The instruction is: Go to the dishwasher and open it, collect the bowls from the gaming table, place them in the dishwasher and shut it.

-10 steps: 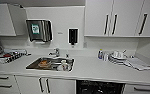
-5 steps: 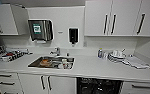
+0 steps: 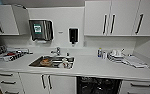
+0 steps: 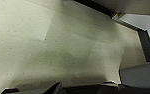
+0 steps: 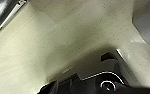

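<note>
The open dishwasher (image 3: 99, 86), a dark racked cavity set among white cabinet fronts, sat under the long white kitchen surface (image 3: 91, 66) at the lower right of the head view. A steel sink (image 3: 52, 62) holding dishes was sunk into that surface, with a chrome tap (image 3: 57, 51) behind it and white wall cupboards with black handles (image 3: 108, 18) above. Both wrist views looked down on pale speckled floor (image 4: 53, 45); whether either arm's fingers were released or clenched could not be told.
</note>
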{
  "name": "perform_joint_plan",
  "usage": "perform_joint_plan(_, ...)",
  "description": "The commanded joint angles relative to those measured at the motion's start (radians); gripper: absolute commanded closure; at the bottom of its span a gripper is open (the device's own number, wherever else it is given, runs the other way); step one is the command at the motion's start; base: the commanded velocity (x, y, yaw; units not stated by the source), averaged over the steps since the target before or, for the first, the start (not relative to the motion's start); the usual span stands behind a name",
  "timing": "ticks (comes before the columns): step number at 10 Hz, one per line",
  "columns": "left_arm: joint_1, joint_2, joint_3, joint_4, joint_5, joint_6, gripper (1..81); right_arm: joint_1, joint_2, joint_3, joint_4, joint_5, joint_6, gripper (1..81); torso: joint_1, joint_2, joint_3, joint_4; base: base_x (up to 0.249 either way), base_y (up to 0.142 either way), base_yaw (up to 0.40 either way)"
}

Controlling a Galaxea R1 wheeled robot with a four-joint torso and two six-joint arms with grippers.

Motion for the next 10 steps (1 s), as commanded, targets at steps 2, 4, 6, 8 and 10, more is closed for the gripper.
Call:
perform_joint_plan(2,-0.069,-0.002,0.011,0.01,0.036,-0.002,1.0,0.062,0.019,-0.091,-0.092,-0.05,-0.011,1.0,0.0,0.0,0.0,0.0,0.0,0.0,0.0)
perform_joint_plan(4,-0.069,-0.004,0.001,0.01,0.041,0.0,1.0,0.036,0.072,-0.143,-0.175,-0.033,-0.018,1.0,0.0,0.0,0.0,0.0,0.0,0.0,0.0)
perform_joint_plan(6,-0.068,-0.001,-0.022,0.01,0.042,0.005,1.0,0.004,0.11,-0.169,-0.253,0.012,-0.029,1.0,0.0,0.0,0.0,0.0,0.0,0.0,0.0)
perform_joint_plan(8,-0.066,0.001,-0.054,0.01,0.042,0.005,1.0,-0.036,0.124,-0.137,-0.345,0.108,-0.034,1.0,0.0,0.0,0.0,0.0,0.0,0.0,0.0)
perform_joint_plan(10,-0.065,0.004,-0.08,0.01,0.042,0.005,1.0,-0.059,0.142,-0.132,-0.394,0.142,-0.034,1.0,0.0,0.0,0.0,0.0,0.0,0.0,0.0)
